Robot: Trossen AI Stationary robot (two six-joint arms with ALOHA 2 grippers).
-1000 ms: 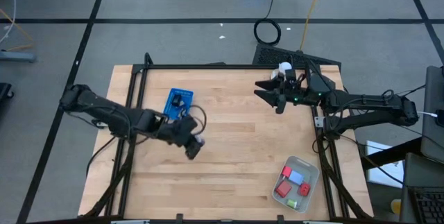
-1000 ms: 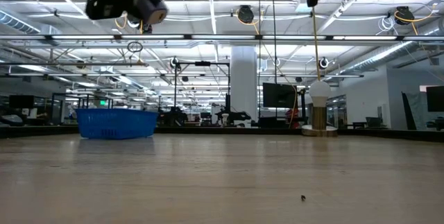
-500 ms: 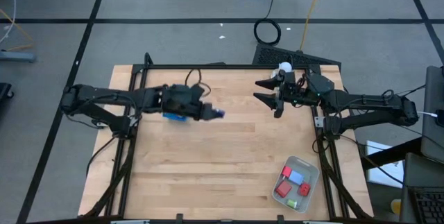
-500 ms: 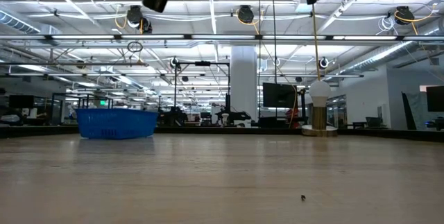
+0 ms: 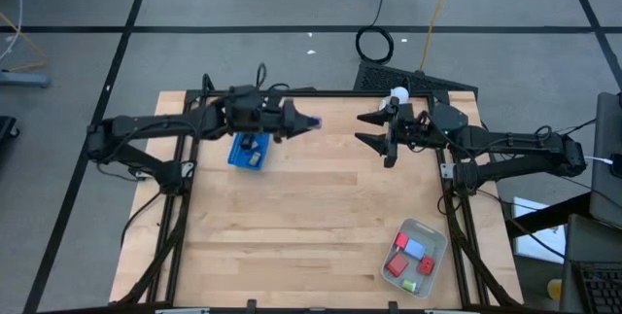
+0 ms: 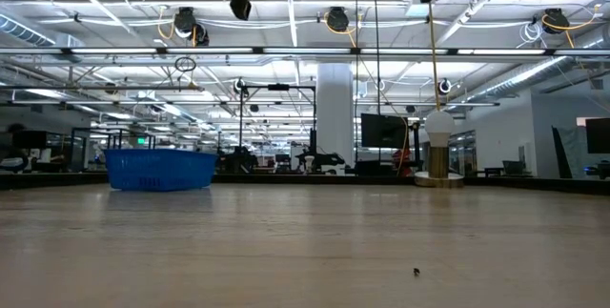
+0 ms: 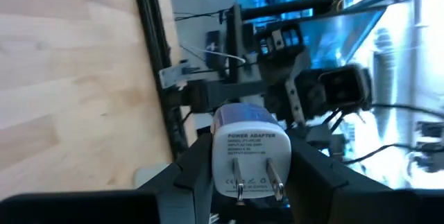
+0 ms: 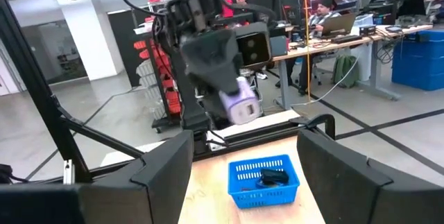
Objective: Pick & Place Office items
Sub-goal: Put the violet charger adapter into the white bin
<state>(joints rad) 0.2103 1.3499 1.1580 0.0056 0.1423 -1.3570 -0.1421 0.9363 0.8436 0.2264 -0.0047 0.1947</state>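
The pale wooden bench (image 5: 321, 207) lies bare at centre; my left gripper (image 5: 303, 122), fingers clenched on a white power adapter (image 7: 248, 154), has swung from lower left up past the blue basket (image 5: 249, 149) toward the open-fingered right gripper (image 5: 374, 129); I judge a handover.

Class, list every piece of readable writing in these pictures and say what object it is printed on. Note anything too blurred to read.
"POWER ADAPTER": printed on the white two-pronged plug block, held in the shut left claw.
Smaller lines beneath that heading: too small and blurred to read.
No other readable text shows in the high, low or right wrist views.
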